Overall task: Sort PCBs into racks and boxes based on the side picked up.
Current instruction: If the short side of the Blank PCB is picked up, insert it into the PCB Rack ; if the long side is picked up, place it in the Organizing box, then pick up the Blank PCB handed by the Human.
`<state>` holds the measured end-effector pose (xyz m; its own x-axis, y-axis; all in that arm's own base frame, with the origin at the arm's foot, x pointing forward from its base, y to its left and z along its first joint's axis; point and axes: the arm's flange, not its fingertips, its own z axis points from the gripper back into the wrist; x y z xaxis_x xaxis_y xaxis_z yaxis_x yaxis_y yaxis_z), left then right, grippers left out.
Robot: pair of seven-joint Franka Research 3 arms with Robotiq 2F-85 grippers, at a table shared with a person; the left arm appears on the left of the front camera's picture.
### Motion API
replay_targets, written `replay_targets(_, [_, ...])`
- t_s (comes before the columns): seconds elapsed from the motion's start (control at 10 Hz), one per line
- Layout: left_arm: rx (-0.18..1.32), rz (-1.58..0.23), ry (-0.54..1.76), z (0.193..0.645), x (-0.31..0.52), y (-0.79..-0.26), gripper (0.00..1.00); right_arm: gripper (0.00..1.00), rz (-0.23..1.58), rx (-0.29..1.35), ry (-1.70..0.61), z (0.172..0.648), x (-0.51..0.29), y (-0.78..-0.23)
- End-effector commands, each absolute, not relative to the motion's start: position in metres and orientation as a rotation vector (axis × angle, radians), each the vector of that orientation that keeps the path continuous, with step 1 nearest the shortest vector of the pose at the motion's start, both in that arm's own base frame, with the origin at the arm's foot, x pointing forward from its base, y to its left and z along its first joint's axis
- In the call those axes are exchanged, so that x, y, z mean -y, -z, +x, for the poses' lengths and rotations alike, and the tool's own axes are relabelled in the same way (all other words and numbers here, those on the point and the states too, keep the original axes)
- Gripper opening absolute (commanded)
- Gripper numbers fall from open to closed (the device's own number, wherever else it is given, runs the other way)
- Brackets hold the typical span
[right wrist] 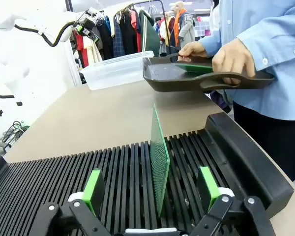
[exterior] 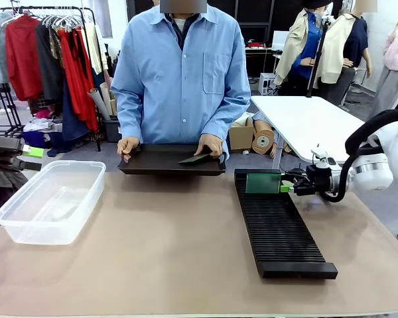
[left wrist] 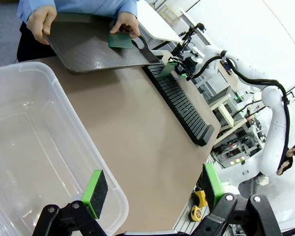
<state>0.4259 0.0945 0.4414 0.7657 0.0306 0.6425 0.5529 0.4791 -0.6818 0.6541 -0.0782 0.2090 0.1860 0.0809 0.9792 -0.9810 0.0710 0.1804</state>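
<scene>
**Here, one PCB (exterior: 263,183) upright in the rack (exterior: 278,228), both grippers open**

In the front view, the rack lies on the right half of the table (exterior: 186,258), and the PCB stands on edge in a slot near its far end. The right gripper (exterior: 286,188) sits just beside the board. The box (exterior: 50,199) rests on the left, with the left gripper (exterior: 28,154) at the picture's edge near it. At the far side a person holds a black tray (exterior: 152,164) in both hands, and a second PCB (exterior: 196,159) lies flat on it.

In the left wrist view, the left gripper (left wrist: 152,189) hangs over a corner of the box (left wrist: 34,123) with its jaws wide and nothing between them. The tray (left wrist: 88,46), second PCB (left wrist: 120,39) and rack (left wrist: 179,98) lie beyond.

In the right wrist view, the right gripper (right wrist: 151,189) straddles the PCB (right wrist: 160,157) with jaws spread. The green pads (right wrist: 93,191) stand clear of the board (a gap shows on each side). The board is held up by its slot in the rack (right wrist: 64,172).
</scene>
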Motion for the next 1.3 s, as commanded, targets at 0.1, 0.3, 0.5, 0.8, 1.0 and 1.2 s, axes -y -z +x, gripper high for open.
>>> replay_targets(0.1, [0.652,-1.037,0.346,0.4256,-0.0943,-0.4433,1.00,1.00,1.177,1.044,-1.069,0.6540,0.0783,-0.2088])
replay_targets(0.3, [0.652,-1.037,0.346,0.4256,-0.0943,-0.4433,1.00,1.00,1.177,1.044,-1.069,0.6540,0.0783,-0.2088])
replay_targets(0.5, [0.652,-1.037,0.346,0.4256,-0.0943,-0.4433,1.00,1.00,1.177,1.044,-1.069,0.6540,0.0783,-0.2088])
replay_targets(0.8, [0.652,-1.037,0.346,0.4256,-0.0943,-0.4433,1.00,1.00,1.177,1.044,-1.069,0.6540,0.0783,-0.2088])
replay_targets(1.0, [0.652,-1.037,0.346,0.4256,-0.0943,-0.4433,1.00,1.00,1.177,1.044,-1.069,0.6540,0.0783,-0.2088])
replay_targets(1.2, [0.652,-1.037,0.346,0.4256,-0.0943,-0.4433,1.00,1.00,1.177,1.044,-1.069,0.6540,0.0783,-0.2088])
